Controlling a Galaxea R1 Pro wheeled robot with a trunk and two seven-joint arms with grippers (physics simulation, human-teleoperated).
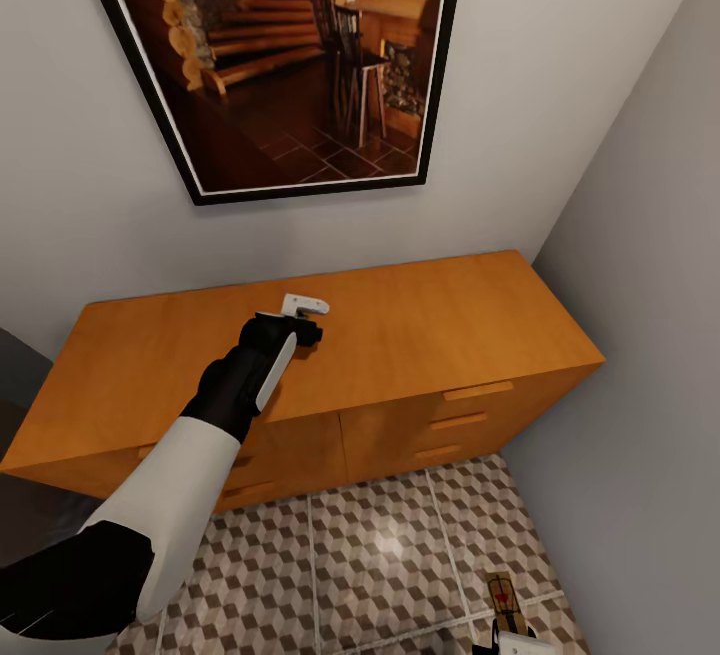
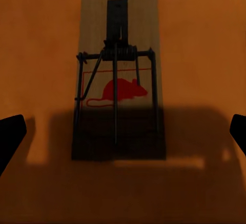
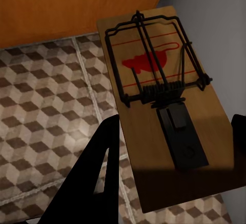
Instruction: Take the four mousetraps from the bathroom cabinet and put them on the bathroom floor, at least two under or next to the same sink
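**Centre, then close on the trap**

The left gripper point(image 2: 123, 131) hangs wide open over a mousetrap point(image 2: 120, 70) on the cabinet point(image 1: 420, 325) top — lower squarely before pinching. The right gripper point(image 3: 171, 157) carries another mousetrap point(image 3: 164, 101) above the bathroom floor point(image 1: 380, 555).

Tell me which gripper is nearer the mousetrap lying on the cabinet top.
Left. The left gripper hovers directly over that mousetrap; the right gripper is well above the floor, holding another trap.

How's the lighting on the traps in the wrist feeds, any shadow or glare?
Left wrist view: the gripper's shadow darkens the near half of the mousetrap on the cabinet top. Right wrist view: held mousetrap evenly lit, near end shaded. Head view: soft glare on the floor.
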